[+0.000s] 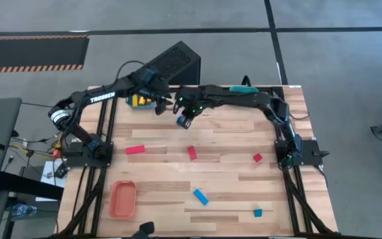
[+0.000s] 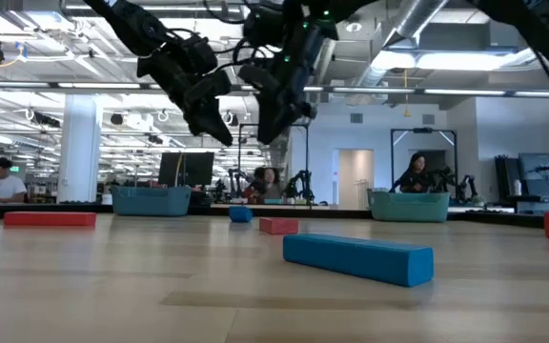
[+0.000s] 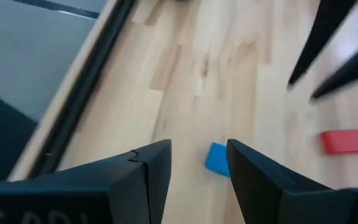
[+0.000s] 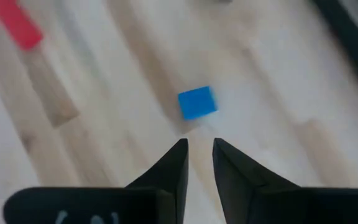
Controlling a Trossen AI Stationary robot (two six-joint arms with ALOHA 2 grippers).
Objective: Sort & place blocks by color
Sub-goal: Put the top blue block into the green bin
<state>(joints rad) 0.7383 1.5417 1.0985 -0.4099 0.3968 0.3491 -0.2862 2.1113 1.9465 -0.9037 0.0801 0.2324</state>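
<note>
So you've got both grippers up over the far-middle of the table [image 1: 231,133]: left gripper [image 3: 197,168] fingers apart, empty, right gripper [image 4: 199,155] nearly together, also empty. A blue cube [image 4: 196,102] sits on the wood just under them, 2 red bars [image 1: 135,150] nearer you.

Wooden table [image 1: 231,199]: red blocks [image 1: 135,150] mid-row, blue bar [image 1: 200,196] and small blue cube [image 1: 258,212] near, orange tray [image 1: 123,199] near-left, teal tray [image 1: 141,103] far-right.
</note>
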